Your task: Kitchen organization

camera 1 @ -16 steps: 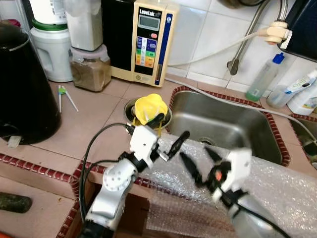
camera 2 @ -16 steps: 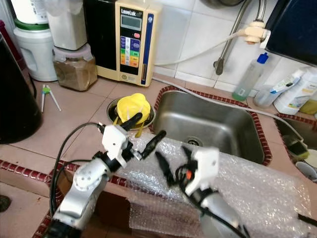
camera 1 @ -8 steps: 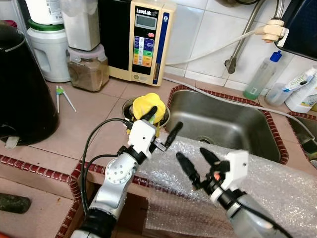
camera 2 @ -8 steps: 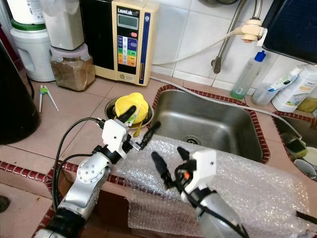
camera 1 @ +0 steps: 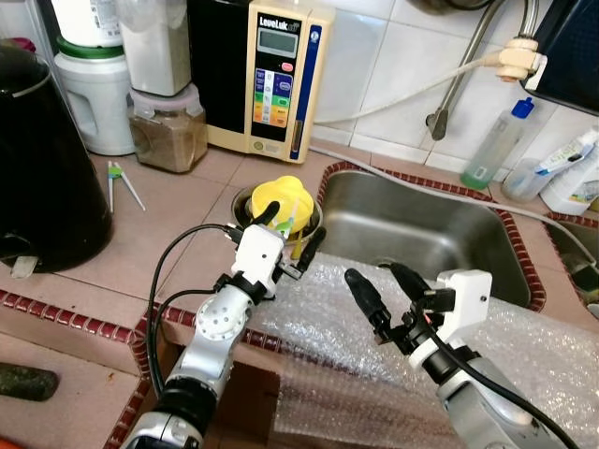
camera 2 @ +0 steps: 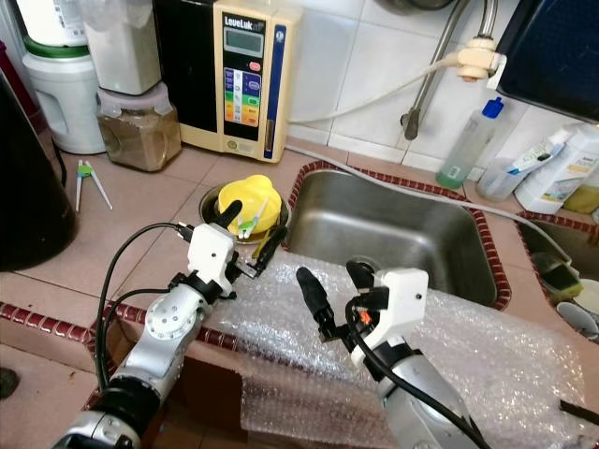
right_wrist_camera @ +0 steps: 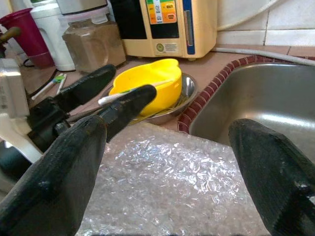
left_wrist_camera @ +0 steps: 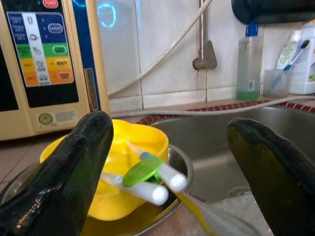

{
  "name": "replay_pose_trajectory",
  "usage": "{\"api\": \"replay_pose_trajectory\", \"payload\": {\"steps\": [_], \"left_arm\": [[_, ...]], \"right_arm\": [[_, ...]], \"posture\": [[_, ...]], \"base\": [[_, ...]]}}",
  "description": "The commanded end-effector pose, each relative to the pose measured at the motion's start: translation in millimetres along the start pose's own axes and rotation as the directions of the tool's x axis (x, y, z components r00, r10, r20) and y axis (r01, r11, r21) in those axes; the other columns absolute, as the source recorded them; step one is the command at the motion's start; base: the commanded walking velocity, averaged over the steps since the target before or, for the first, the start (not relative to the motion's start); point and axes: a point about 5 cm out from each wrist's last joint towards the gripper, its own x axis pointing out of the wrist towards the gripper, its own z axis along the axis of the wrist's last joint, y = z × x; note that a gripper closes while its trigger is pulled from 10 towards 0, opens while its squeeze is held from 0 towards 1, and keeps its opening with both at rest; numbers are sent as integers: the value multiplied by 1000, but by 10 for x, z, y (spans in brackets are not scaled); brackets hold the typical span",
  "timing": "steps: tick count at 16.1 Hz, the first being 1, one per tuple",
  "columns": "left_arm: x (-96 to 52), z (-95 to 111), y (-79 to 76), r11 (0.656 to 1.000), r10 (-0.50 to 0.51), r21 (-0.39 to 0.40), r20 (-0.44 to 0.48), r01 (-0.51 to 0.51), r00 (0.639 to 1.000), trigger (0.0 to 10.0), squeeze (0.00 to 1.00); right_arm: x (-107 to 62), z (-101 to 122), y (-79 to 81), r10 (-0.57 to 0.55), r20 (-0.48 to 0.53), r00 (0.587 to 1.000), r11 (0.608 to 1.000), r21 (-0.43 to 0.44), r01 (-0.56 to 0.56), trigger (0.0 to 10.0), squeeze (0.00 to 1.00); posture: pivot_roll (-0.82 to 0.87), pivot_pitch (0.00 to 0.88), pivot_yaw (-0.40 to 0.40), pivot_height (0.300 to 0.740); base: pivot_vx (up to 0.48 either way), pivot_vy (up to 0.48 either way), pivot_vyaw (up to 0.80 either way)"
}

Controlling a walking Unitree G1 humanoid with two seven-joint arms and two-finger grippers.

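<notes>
A yellow bowl [camera 1: 281,196] sits inside a shallow metal bowl [left_wrist_camera: 184,169] on the tiled counter, just left of the sink [camera 1: 421,234]. White utensils with a green clip [left_wrist_camera: 147,172] lie across the yellow bowl. My left gripper [camera 1: 292,224] is open right in front of that bowl, one finger at its near rim and the other beside it. Over a bubble wrap sheet [camera 1: 524,355] draped on the sink's front edge, my right gripper [camera 1: 376,276] hovers open with nothing between its fingers.
A cream water ionizer [camera 1: 276,79], a jar of brown powder [camera 1: 168,131] and a white jug [camera 1: 98,103] line the back wall. A large black pot [camera 1: 47,168] stands at the left. Green-tipped tongs [camera 1: 122,182] lie on the tiles. Bottles [camera 1: 496,145] stand behind the sink.
My left gripper has reached forward and left, closer to the yellow bowl. The right gripper has risen slightly over the bubble wrap.
</notes>
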Motion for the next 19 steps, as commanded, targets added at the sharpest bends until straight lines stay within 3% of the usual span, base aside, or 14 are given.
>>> {"api": "replay_pose_trajectory", "payload": {"steps": [1,8,14,19], "left_arm": [[35,2,-19,1000,-24,16,0,24,1000,10000,0],[46,-72,136,998,48,40,-35,-47,998,10000,0],[31,33,277,992,107,67,37,-109,994,10000,0],[-58,-118,212,993,116,12,-19,-115,993,10000,0]], "right_arm": [[-17,61,-5,-8,14,1000,1000,-14,8,10000,0],[-10,37,34,-1,8,1000,999,-36,1,10000,0],[9,63,10,-5,20,1000,998,-56,7,10000,0],[17,34,14,13,6,1000,998,-61,-13,10000,0]], "posture": [[48,0,-112,740],[53,0,-104,740],[66,0,-109,740],[70,0,-118,740]], "base": [[0,0,0],[0,0,0],[0,0,0],[0,0,0]]}}
